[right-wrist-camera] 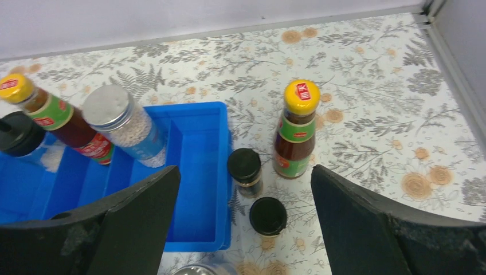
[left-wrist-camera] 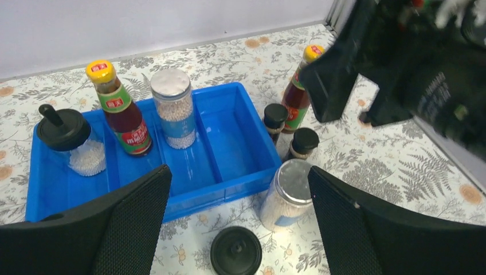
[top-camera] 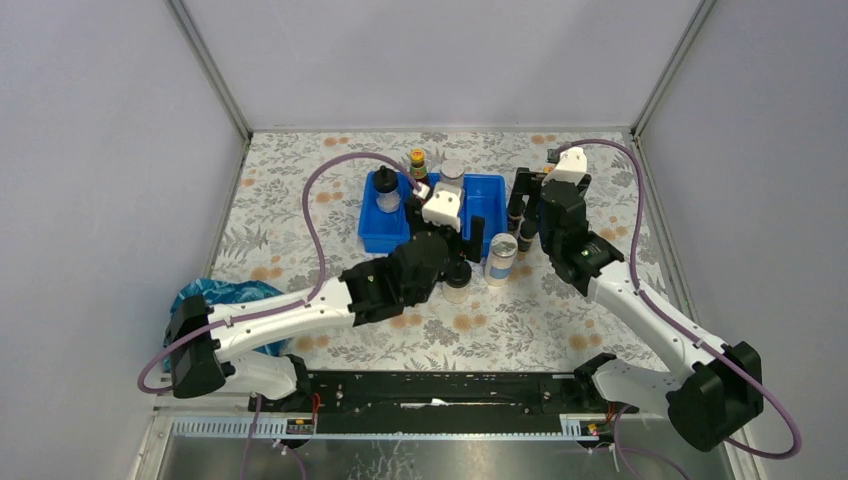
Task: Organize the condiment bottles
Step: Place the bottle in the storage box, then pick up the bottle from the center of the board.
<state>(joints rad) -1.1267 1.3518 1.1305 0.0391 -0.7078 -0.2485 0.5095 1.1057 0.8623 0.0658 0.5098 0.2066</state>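
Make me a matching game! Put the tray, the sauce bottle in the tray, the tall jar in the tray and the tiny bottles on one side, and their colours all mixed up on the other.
Things:
1. tray
2. sauce bottle in the tray
3. tall jar in the tray
4. tiny bottles beside the tray

Colours:
A. silver lid
B. black caps
C. blue all over
D. yellow cap

Pairs: 1-C, 2-D, 3-A, 4-B

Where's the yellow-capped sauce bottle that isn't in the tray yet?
The yellow-capped sauce bottle stands upright on the table right of the blue tray, just beyond the two tiny black-capped bottles, mid right wrist view.
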